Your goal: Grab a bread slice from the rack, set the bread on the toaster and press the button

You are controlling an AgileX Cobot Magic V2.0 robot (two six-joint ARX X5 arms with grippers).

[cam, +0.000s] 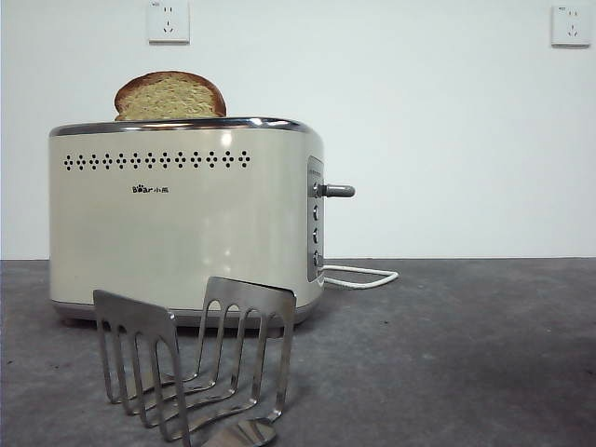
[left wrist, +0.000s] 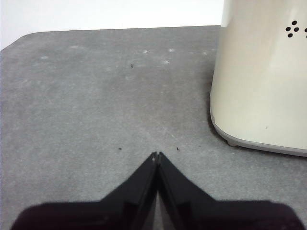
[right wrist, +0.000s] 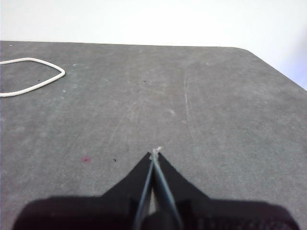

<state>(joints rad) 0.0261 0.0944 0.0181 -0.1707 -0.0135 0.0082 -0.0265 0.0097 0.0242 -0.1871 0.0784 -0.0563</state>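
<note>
The slice of bread point(cam: 170, 96) stands in the toaster's top slot, its rounded brown-crusted top sticking out above the chrome rim. The cream toaster point(cam: 182, 214) stands at the left on the grey table; one corner of it shows in the left wrist view point(left wrist: 261, 81). Its grey lever knob, the button point(cam: 339, 191), sticks out sideways high on the end panel. The silver rack point(cam: 191, 358) stands in front of the toaster with no bread in it. My left gripper point(left wrist: 157, 155) is shut and empty, low over the table beside the toaster. My right gripper point(right wrist: 155, 153) is shut and empty over bare table.
A white power cord point(cam: 363, 276) loops on the table behind the toaster's end panel and shows in the right wrist view point(right wrist: 33, 76). Two wall sockets point(cam: 169, 20) sit on the white wall. The table's rounded corner point(right wrist: 249, 52) lies beyond the right gripper.
</note>
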